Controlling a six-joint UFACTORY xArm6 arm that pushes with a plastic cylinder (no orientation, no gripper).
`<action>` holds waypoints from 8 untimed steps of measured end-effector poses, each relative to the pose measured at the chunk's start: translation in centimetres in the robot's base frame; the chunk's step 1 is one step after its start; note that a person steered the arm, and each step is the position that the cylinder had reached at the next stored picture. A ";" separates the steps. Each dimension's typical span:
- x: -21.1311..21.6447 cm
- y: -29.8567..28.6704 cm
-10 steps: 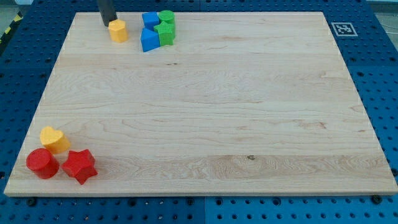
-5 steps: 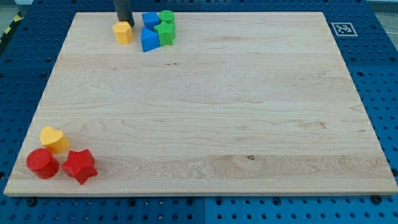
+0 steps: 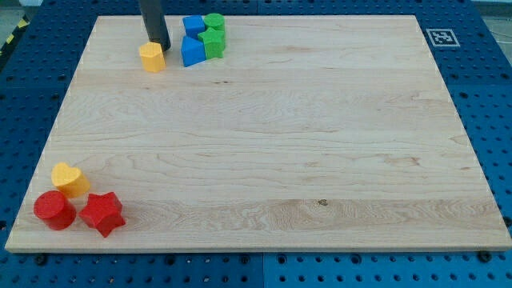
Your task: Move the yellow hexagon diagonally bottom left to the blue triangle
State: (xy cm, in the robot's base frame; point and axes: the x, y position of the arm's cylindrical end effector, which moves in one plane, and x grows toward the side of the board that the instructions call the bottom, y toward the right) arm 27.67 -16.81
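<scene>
The yellow hexagon (image 3: 151,58) lies near the view's top left of the wooden board (image 3: 264,160). The blue triangle (image 3: 192,52) sits to its right and slightly higher, apart from it. My tip (image 3: 160,46) rests against the hexagon's upper right side, between it and the blue triangle. Behind the triangle are another blue block (image 3: 194,26), a green star-like block (image 3: 213,42) and a green cylinder (image 3: 214,22), all clustered together.
A yellow heart (image 3: 70,179), a red cylinder (image 3: 54,210) and a red star (image 3: 102,214) sit together at the view's bottom left corner. A fiducial marker (image 3: 439,38) is at the top right corner. Blue pegboard surrounds the board.
My tip has moved right and then down, from the hexagon's upper left to its upper right. The yellow hexagon has slid downward and slightly left, away from the top edge.
</scene>
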 end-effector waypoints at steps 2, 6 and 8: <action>0.8 0.0; 4.7 -0.1; 6.1 -0.7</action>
State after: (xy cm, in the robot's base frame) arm 33.72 -17.51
